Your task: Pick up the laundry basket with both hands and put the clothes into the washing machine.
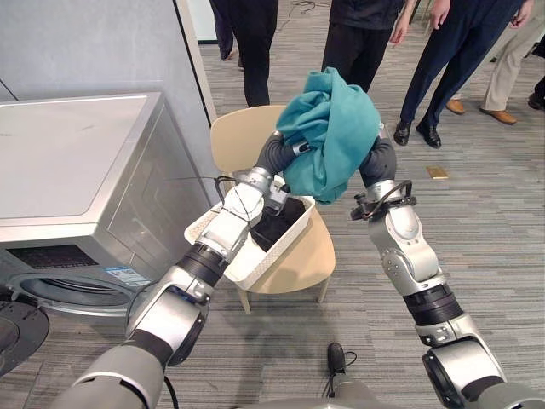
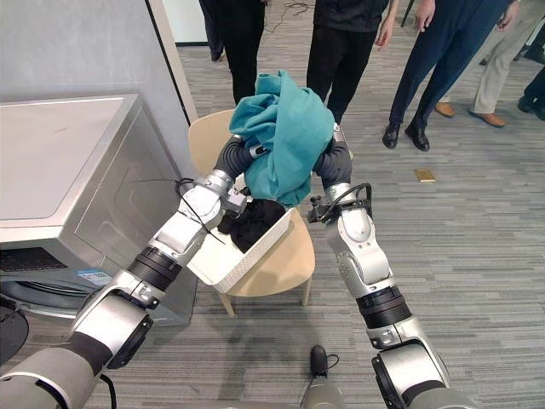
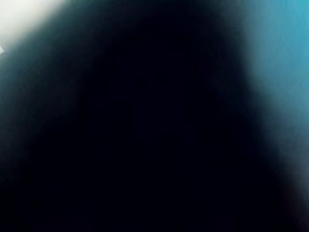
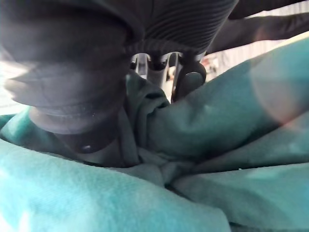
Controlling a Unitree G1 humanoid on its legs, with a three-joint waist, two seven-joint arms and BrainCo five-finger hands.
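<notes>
Teal garment (image 1: 328, 136) up off basket (image 1: 255, 264), right robot hand (image 1: 379, 159) clutching it (grip of left robot hand (image 1: 277, 153) unreadable); washing machine (image 1: 77, 162) loading pending.

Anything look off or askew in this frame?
Yes. The white laundry basket sits askew on the wooden chair, overhanging the seat edge toward the washing machine, dark clothes inside. The left robot hand and right robot hand hold up a teal garment between them, not the basket.
</notes>
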